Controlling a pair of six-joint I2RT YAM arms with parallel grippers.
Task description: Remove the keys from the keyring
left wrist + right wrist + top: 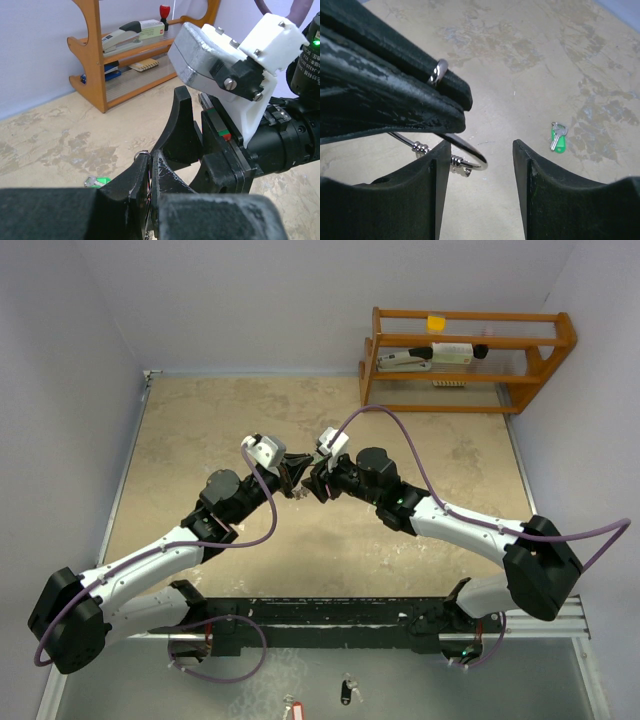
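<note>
My left gripper (150,161) is shut on the keyring, held above the table; a small silver loop (142,154) pokes out above its fingertips. In the right wrist view the keyring's curved silver wire (470,159) with small beads hangs below the left fingers (395,107). My right gripper (482,147) is open, and its left finger stands right beside that wire. A green-headed key (558,138) lies alone on the table, also showing in the left wrist view (98,182). The blue-headed key is out of view. In the top view both grippers (303,478) meet mid-table.
A wooden rack (465,350) holding a stapler and small items stands at the table's back right. A black-tagged key (346,690) and a red-tagged key (291,710) lie on the near ledge below the arm bases.
</note>
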